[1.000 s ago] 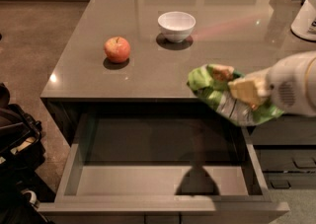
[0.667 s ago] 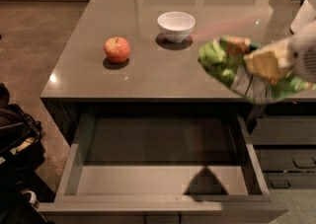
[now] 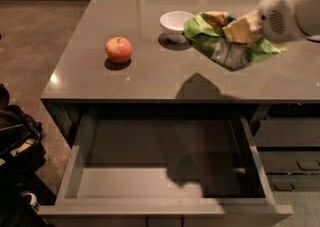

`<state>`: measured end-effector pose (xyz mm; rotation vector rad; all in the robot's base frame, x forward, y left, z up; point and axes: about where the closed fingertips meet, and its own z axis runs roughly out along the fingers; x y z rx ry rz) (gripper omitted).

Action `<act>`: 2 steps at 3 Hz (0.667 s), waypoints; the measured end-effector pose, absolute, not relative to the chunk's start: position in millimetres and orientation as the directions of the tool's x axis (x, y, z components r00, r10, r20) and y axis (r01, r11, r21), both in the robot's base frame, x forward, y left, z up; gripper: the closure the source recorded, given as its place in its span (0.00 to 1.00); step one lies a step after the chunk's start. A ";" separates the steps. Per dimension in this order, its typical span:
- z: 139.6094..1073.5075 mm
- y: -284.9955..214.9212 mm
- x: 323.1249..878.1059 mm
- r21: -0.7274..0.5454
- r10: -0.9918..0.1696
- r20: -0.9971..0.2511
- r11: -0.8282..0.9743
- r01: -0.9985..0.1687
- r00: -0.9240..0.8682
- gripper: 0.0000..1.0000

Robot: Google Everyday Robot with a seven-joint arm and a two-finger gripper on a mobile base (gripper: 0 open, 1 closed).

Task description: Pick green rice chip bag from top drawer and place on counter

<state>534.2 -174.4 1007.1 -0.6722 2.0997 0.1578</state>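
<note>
The green rice chip bag (image 3: 220,41) is crinkled and hangs in the air above the right part of the counter (image 3: 150,78), next to the white bowl. My gripper (image 3: 240,31) comes in from the right on a white arm (image 3: 292,8) and is shut on the green rice chip bag. The bag's shadow falls on the counter near its front edge. The top drawer (image 3: 165,181) stands pulled open below the counter, its flat grey bottom bare.
A red apple (image 3: 118,50) sits on the counter at the left. A white bowl (image 3: 177,24) stands at the middle back. Smaller dark drawers (image 3: 290,161) are at the lower right. A dark bag (image 3: 15,146) lies on the floor at the left.
My gripper has carried the green bag up and back, from over the counter's front edge to above the counter beside the bowl. The shadow has moved from the drawer onto the counter.
</note>
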 end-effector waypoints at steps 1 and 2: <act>968.1 -142.8 601.5 -0.037 -0.373 -0.816 0.795 -0.605 -0.441 1.00; 946.6 -144.0 614.7 -0.003 -0.359 -0.810 0.793 -0.609 -0.464 0.82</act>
